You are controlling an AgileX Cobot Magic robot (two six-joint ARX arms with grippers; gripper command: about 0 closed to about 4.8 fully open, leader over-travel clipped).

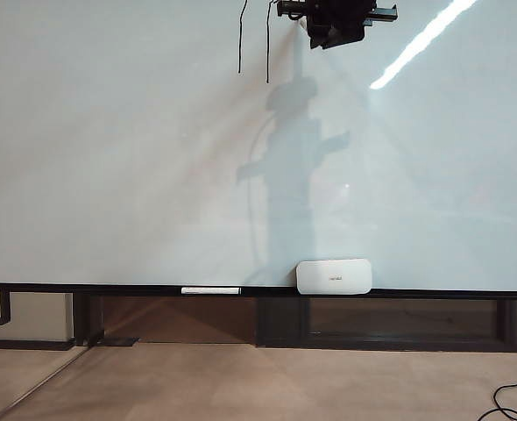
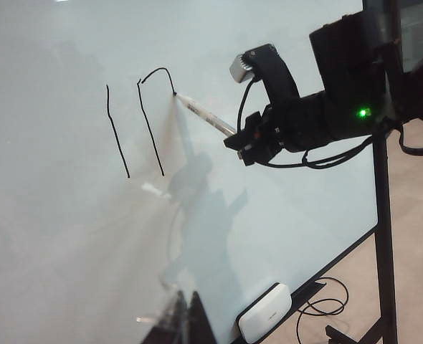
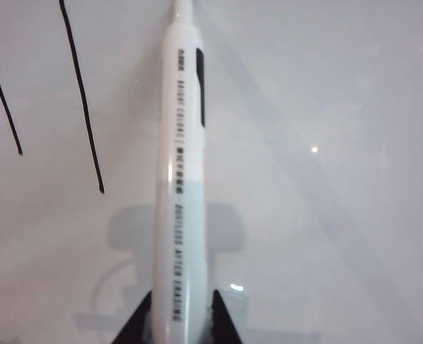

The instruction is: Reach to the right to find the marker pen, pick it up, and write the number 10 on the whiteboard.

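1. Black ink on glossy pale board: the number 10 [image 2: 141,122] is half made. On my left wrist feed I see the tall one, a second tall stroke, and a curved top running to the pen tip. The zero's far side and bottom are not yet drawn.
2. My right gripper [image 2: 249,141] is clamped on the marker pen [image 2: 204,116], fingers closed around the rear of its barrel. It sits high on the whiteboard [image 1: 109,175], at the very top of the exterior view.
3. The pen is a smooth white plastic cylinder with printed black lettering. Its long axis runs straight out from the fingers to the tip, which touches the board at the end of the curve.
4. The key relation, as I judge it: the open gap lies from the tip down toward the rail, alongside the second stroke, so the tip should run parallel to it, then close across.
5. My left gripper is fully shut, holding nothing.
6. White rounded eraser [image 1: 333,276] rests on the black rail, well below the writing.
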